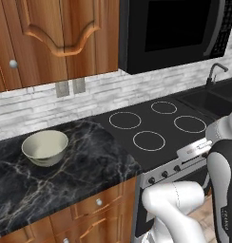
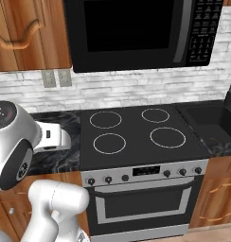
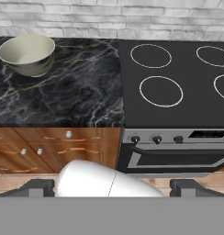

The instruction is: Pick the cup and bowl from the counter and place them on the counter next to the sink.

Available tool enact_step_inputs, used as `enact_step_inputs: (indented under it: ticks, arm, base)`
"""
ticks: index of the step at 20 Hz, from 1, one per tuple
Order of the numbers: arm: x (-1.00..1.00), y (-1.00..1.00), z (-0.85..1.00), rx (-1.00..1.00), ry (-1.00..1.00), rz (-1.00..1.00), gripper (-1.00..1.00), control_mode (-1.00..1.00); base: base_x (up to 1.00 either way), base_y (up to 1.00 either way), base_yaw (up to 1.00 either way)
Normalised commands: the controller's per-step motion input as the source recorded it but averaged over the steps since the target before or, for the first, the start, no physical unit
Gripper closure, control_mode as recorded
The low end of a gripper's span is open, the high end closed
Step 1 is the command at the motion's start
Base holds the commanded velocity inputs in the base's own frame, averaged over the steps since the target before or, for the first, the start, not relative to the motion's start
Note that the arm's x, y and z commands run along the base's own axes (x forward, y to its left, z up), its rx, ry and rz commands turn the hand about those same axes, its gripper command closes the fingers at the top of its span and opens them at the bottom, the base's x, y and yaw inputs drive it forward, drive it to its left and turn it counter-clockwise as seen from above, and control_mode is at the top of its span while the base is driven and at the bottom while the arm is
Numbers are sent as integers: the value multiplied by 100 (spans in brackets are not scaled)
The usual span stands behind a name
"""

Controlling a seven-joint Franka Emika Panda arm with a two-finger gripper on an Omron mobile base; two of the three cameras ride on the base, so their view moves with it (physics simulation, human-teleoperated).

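Note:
The grey-beige bowl (image 1: 44, 147) stands upright and empty on the black marble counter (image 1: 84, 173), left of the stovetop; it also lies at the upper left of the hand view as the bowl (image 3: 27, 54). The cup is out of view. The black sink (image 1: 210, 100) with its thin faucet (image 1: 216, 71) lies to the right of the stove, also seen as the sink (image 2: 208, 121). My gripper (image 3: 112, 187) is open, its two dark fingertips (image 3: 38, 186) set wide apart with nothing between them. It hovers in front of the stove, well back from the bowl.
A black glass stovetop (image 1: 156, 127) with white rings separates the bowl's counter from the sink. A black microwave (image 2: 136, 30) and wooden wall cabinets (image 1: 51, 38) hang above. The oven front with knobs (image 2: 146, 177) faces me.

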Motion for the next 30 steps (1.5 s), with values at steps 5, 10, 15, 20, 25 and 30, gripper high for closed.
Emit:
enact_step_inputs:
  ticks: [5,10,15,20,25,30]
  arm:
    - [0,0,0,0,0,0,-100,100]
    - [0,0,0,0,0,0,-100,100]
    - [0,2,-9,3,0,0,-100,-100]
    - [0,21,-45,11,0,0,-100,-100]
    - [7,45,-36,14,0,-5,-100,-100]
    - [21,66,-26,8,0,-20,-100,-100]
  base:
    - [0,0,0]
    - [0,0,0]
    - [0,0,0]
    - [0,0,0]
    - [0,0,0]
    - [0,0,0]
